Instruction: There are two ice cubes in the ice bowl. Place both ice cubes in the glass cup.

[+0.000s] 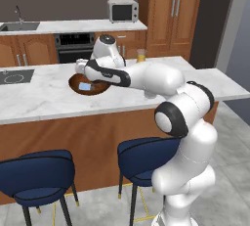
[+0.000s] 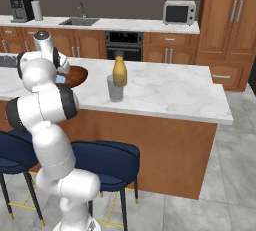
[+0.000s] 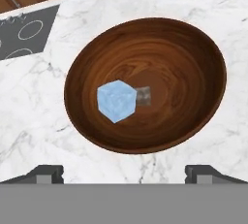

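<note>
The ice bowl [image 3: 193, 48], a wide dark wooden dish, lies on the marble counter directly below my gripper [image 3: 126, 174]. The gripper is open, its fingertips [image 3: 48, 173] spread wide over the bowl's near rim, and nothing sits between them. One pale blue ice cube [image 3: 116, 101] rests left of the bowl's centre, with a small greyish translucent patch touching its right side. From the left base view the hand [image 1: 80, 67] hovers just above the ice bowl [image 1: 73, 80] and the ice cube [image 1: 85, 86]. The glass cup [image 2: 115, 88] stands upright on the counter, right of the ice bowl [image 2: 77, 77].
A yellow-orange bottle [image 2: 119, 70] stands just behind the glass cup. A dark cooktop [image 3: 24, 36] is set into the counter left of the bowl. Blue stools [image 1: 41, 173] stand below the counter's front edge. The microwave [image 1: 123, 11] and sink sit on the back counter.
</note>
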You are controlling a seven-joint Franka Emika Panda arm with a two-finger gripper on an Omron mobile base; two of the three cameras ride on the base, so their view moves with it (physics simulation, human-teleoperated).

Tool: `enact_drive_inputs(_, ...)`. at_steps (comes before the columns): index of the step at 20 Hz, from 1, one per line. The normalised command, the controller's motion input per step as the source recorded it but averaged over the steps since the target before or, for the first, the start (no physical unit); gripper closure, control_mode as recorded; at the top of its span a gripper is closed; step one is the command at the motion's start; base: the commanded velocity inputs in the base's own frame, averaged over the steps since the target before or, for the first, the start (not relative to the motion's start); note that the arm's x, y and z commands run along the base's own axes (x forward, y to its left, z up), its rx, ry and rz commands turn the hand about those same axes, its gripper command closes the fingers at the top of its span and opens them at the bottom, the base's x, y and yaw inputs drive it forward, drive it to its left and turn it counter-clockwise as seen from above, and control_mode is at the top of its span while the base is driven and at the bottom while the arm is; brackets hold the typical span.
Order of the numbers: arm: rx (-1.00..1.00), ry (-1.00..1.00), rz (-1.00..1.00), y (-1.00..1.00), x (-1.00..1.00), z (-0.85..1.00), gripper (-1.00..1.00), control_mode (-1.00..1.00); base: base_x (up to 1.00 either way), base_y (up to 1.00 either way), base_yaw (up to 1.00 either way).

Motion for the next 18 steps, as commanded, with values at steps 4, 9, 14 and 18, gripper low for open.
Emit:
enact_drive_inputs(4, 0.0, 0.0, 0.0, 0.03, 0.07, -0.22, -1.0, -1.0, 0.0, 0.0, 0.0)
enact_drive_inputs(9, 0.0, 0.01, 0.0, 0.0, 0.16, -0.34, -1.0, -1.0, 0.0, 0.0, 0.0)
enact_drive_inputs(14, 0.04, 0.0, 0.0, 0.04, 0.26, -0.17, -1.0, -1.0, 0.0, 0.0, 0.0)
enact_drive_inputs(18, 0.0, 0.0, 0.0, 0.26, 0.38, -0.04, -1.0, -1.0, 0.0, 0.0, 0.0)
